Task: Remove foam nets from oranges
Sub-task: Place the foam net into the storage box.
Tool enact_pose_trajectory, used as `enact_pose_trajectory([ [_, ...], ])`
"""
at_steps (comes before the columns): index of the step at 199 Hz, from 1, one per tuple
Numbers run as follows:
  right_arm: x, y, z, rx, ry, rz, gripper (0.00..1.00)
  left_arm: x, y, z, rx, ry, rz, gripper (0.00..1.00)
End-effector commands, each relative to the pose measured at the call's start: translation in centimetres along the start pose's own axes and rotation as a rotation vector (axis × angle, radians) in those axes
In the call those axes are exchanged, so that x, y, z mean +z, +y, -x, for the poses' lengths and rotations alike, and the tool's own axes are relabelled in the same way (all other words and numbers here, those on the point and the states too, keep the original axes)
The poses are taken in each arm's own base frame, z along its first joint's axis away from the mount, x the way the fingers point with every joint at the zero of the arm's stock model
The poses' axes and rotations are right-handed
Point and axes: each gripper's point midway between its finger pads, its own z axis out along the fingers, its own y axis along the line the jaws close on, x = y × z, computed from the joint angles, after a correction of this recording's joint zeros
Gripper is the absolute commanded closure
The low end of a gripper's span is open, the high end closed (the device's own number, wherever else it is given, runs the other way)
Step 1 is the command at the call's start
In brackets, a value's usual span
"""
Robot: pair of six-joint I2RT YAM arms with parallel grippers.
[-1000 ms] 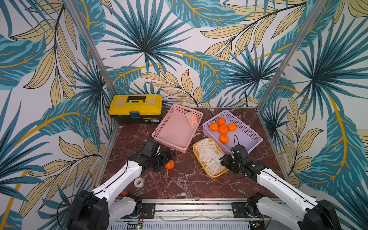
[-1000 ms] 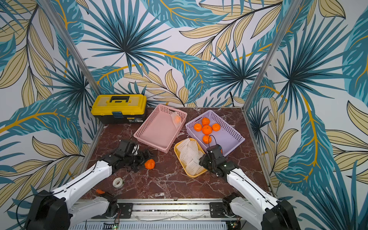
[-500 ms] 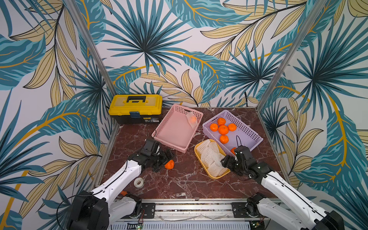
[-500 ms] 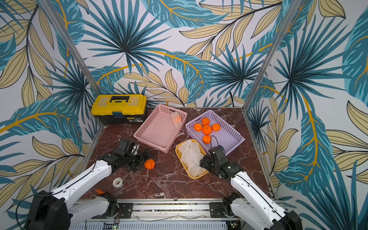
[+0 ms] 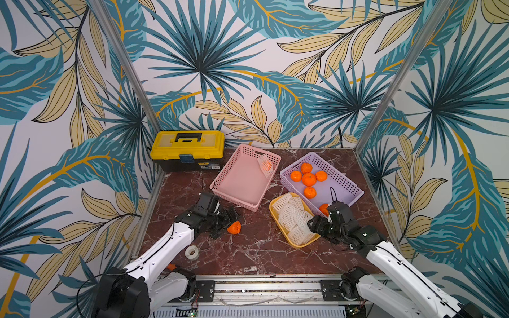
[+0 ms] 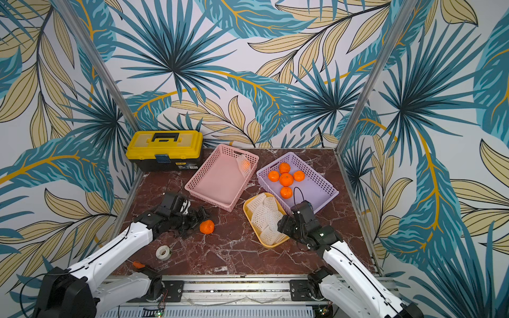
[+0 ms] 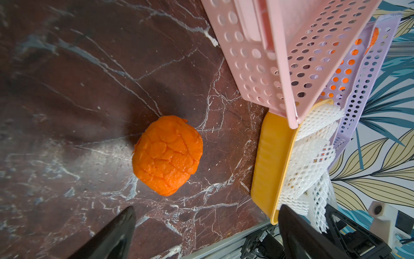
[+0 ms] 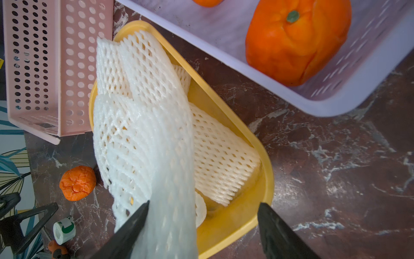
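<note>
Awaiting stripping: one netted orange, pink basket, far corner. Foam nets in yellow tray; left gripper, right gripper both spread apart.

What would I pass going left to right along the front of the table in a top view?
tape roll → bare orange → yellow tray full of foam nets
</note>
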Motion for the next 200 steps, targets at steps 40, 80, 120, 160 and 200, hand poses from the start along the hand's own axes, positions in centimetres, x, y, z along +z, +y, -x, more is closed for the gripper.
enact_pose_trajectory([
  [40, -2.4, 1.8, 1.1, -0.042, -0.096, 0.13, 0.25, -1.0, -1.0, 0.8, 0.02, -0.03, -0.023, 0.01],
  [80, -2.3, 2.1, 0.7, -0.057, -0.07, 0.142, 0.24, -1.5, -3.0, 0.5, 0.062, 0.007, -0.089, 0.0],
  [120, -1.4, 1.9, 0.5, -0.047, -0.051, 0.129, 0.28, -3.6, -10.6, -2.2, 0.224, 0.056, -0.293, 0.01],
  [160, -0.8, 2.0, 0.5, -0.029, -0.069, 0.153, 0.34, -0.7, -16.9, -7.4, 0.222, 0.232, -0.382, 0.11],
  [200, -0.3, 2.2, 0.7, -0.019, -0.078, 0.165, 0.37, 1.6, -20.6, -9.2, 0.122, 0.258, -0.408, 0.28],
])
